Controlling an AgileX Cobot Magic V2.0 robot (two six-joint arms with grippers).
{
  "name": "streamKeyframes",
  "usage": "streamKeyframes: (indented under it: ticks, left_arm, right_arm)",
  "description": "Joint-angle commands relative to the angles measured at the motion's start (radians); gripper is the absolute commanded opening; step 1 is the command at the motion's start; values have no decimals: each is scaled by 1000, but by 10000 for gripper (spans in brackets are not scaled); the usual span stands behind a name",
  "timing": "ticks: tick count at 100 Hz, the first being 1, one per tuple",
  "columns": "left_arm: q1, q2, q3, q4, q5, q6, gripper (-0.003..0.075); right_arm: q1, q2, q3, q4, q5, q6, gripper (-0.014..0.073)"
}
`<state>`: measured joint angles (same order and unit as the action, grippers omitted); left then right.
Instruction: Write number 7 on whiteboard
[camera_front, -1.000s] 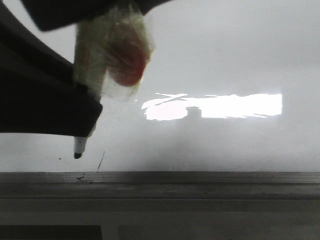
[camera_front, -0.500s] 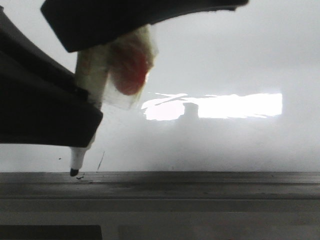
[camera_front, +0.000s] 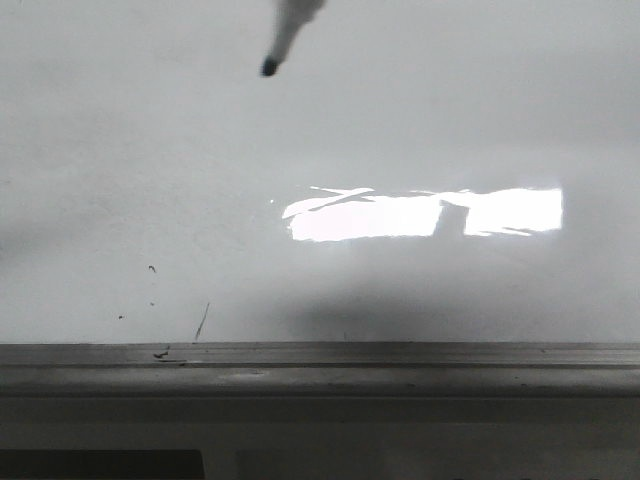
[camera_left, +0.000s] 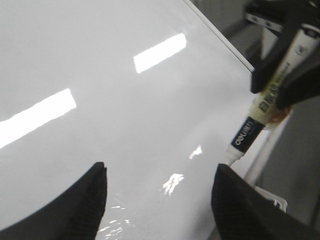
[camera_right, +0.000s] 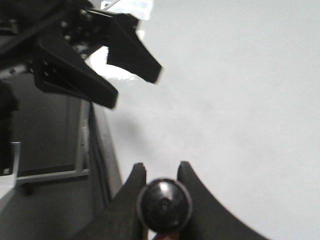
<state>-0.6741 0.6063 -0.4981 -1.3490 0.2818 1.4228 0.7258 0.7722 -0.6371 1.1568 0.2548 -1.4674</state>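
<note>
Marker (camera_front: 284, 35) above whiteboard (camera_front: 450, 120)

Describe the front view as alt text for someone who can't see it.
A black marker tip pokes in from the top over a glossy whiteboard that has no 7 on it, only small specks and a short scratch low on the left. A bright light reflection sits mid-board; a grey ledge runs along its bottom edge.

Short scratch mark (camera_front: 202, 322), stray black specks (camera_front: 152, 268).

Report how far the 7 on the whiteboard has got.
Done: nothing; the whiteboard shows only stray specks, no number 7. In hand: the right gripper clamps the marker, its tip apart from the board. The left gripper is open. Left: the whole 7.
</note>
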Motion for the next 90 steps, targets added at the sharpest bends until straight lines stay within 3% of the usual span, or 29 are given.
streamKeyframes:
  ticks: [1, 11, 25, 57, 90]
  left_arm:
    - [24, -67, 9, -36, -91, -128, 343]
    - [44, -129, 52, -58, -113, -154, 218]
    - [48, -138, 66, -61, -117, -154, -19]
    - [48, -137, 66, -57, -139, -150, -20]
    - [48, -137, 66, -49, -139, -150, -20]
  right_arm:
    - [4, -61, 22, 11, -154, -39, -39]
    - [4, -91, 79, 10, -262, -59, -39]
    - [4, -84, 90, -18, -354, -62, -39]
    - [4, 48, 77, -18, -362, -62, -46]
    - [31, 180, -50, -18, -353, -62, -46]
